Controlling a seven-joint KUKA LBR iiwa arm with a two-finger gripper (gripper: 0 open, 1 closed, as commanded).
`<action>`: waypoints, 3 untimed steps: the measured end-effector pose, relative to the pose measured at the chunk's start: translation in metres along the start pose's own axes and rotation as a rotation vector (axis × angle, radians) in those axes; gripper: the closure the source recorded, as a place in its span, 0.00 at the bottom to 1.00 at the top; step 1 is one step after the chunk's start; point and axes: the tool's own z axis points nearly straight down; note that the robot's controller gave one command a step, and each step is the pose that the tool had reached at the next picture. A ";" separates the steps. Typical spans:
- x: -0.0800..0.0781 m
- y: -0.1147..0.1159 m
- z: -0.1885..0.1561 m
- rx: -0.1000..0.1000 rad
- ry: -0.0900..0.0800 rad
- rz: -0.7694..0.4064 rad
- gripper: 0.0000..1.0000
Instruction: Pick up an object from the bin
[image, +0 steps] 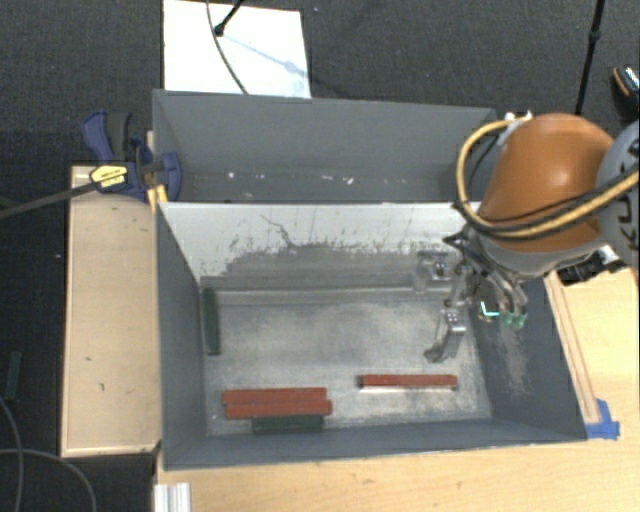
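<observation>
Red-brown slim bar (407, 381): lies flat on the floor of the bin (330, 150), lengthwise across the view. It is on the near side of the pincer (440, 350) and is the loose item closest to it. The bar's right end lies just below the pincer tip as the camera sees it, with a band of bare floor between the two. A pale edge runs along the bar's near side.

Pincer: hangs low over the right part of the floor, tilted, tip pointing down and toward the view's left. Whether it is spread or pressed together cannot be told from this angle. The orange cover (545, 170) sits on the wrist just behind and to the right of it, with yellow cables (470, 160) looped round the cover.

Red-brown block (275, 402): thicker than the slim bar and parallel to it. It lies flat, well to the left of the pincer and nearer the front wall.

Dark green strip (287, 424): lies along the block's near long side, touching it, beside the front wall.

Dark green stick (210, 320): farthest from the pincer, across the floor to its left, lying lengthwise along the foot of the left wall
</observation>
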 end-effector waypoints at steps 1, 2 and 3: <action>0.040 0.023 0.157 -0.001 0.002 0.038 0.00; 0.037 0.022 0.153 -0.001 -0.006 0.039 1.00; 0.046 0.021 0.016 -0.001 -0.015 0.048 1.00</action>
